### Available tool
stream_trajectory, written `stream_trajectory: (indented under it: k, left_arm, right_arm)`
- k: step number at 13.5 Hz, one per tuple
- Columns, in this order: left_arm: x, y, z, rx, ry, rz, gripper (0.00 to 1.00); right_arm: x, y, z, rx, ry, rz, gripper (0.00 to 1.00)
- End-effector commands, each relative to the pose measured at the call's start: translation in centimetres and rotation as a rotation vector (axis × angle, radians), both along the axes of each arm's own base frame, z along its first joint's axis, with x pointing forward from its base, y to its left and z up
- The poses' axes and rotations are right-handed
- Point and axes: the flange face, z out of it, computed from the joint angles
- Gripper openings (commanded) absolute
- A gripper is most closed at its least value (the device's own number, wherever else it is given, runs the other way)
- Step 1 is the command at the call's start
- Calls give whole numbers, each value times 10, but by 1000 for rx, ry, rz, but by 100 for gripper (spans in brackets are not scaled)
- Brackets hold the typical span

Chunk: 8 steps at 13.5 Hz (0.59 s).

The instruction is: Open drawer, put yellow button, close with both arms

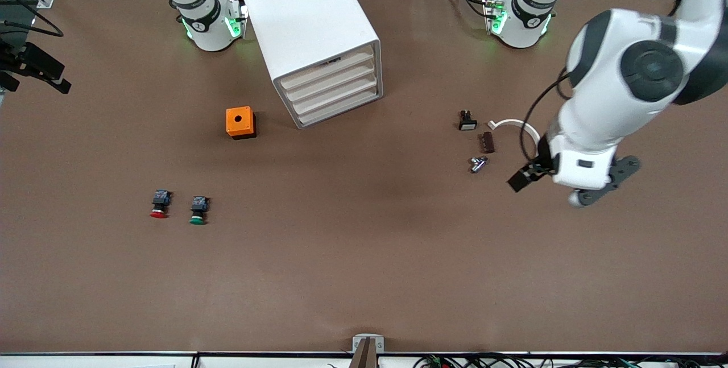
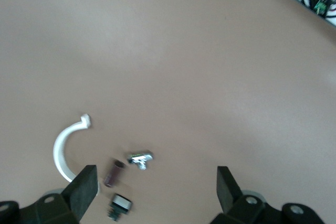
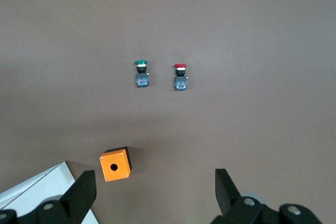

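The yellow button cannot be made out for certain; a red button [image 1: 159,205] and a green button [image 1: 198,210] lie side by side toward the right arm's end, nearer the camera than that orange box [image 1: 240,122]. The drawer [image 1: 330,70], topmost in the cabinet [image 1: 307,9], is seen shut, like the three below it. Whether the button is already stowed or hidden cannot be told, so progress cannot be judged. The drawer's front is turned toward the camera and slightly toward the left arm's end, its long axis along that front.

The right gripper [image 3: 155,187] is held high and spread, with nothing gripped. The left gripper [image 2: 157,184] is likewise spread and unladen, over small parts [image 1: 478,164].
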Motion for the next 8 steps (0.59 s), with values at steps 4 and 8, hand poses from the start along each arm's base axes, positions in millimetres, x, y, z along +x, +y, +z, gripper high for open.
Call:
stream_trajectory:
  k: [4,8]
  left_arm:
    - [-29,108,75,29,-12,-134,100]
    - [-67,167,99,-27,-7,-323,100]
  right_arm:
    - [7,8,7,-14,0,25,100]
    - [7,8,14,-13,-18,33,100]
